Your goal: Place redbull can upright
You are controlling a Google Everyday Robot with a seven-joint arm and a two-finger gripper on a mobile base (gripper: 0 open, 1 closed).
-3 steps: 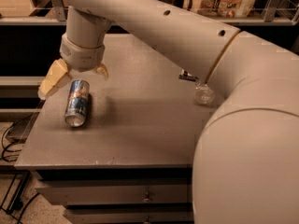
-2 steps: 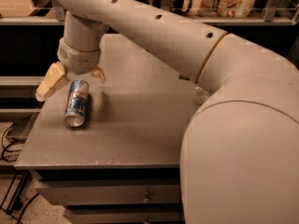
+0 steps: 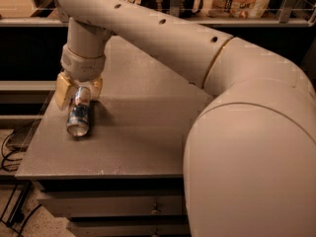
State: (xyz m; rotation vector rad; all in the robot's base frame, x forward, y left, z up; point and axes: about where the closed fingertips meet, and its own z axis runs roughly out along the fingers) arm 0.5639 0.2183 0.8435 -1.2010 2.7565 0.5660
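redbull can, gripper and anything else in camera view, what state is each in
redbull can: lying on its side on the table, not upright, silver end facing the camera
gripper: down at the can's far end
drawers: shut

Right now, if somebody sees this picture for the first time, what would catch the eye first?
The big beige robot arm fills the right side and the front of the view and stretches over the grey table. At its end, the gripper is down at the far end of the redbull can, which lies on its side near the table's left edge.
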